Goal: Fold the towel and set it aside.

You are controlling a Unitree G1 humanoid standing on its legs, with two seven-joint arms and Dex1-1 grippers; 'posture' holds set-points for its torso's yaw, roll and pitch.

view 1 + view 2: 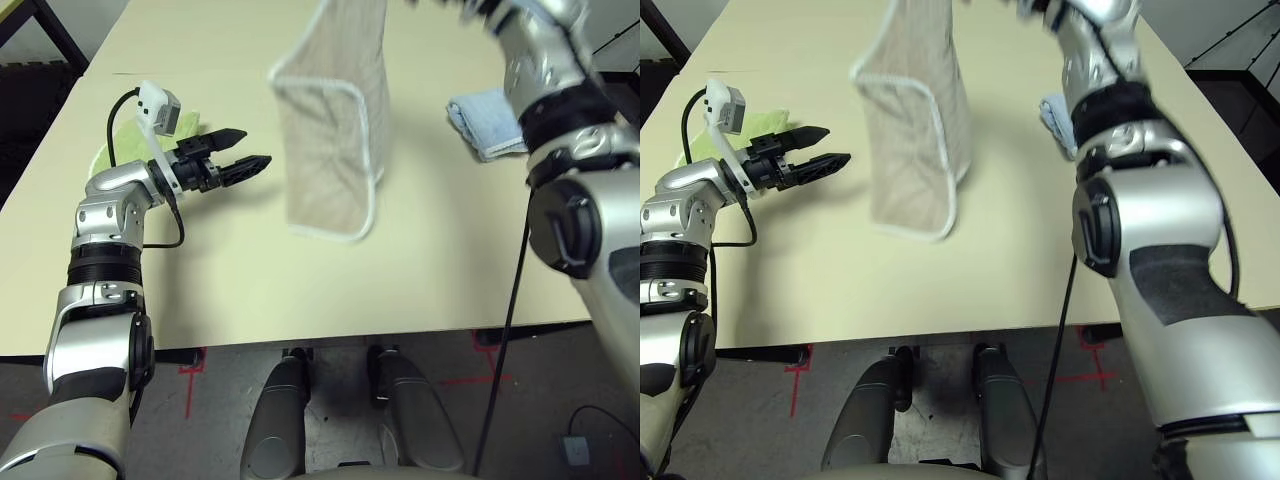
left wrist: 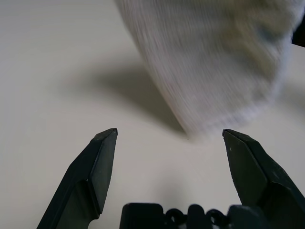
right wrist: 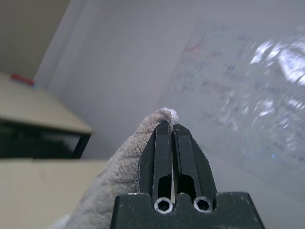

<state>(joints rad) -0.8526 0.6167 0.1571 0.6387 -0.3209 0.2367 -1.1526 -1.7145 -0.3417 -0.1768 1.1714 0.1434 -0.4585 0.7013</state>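
Observation:
The beige towel with white edging hangs in the air over the middle of the table, its lower edge just above or brushing the tabletop. My right gripper is raised high and shut on the towel's top corner. My left gripper hovers open to the left of the hanging towel, pointing at it with a gap between. In the left wrist view its two black fingers stand wide apart, with the towel's lower part ahead of them.
A lime-green folded towel lies at the table's left, behind my left arm. A light blue folded towel lies at the right, beside my right arm. The table's front edge runs close below.

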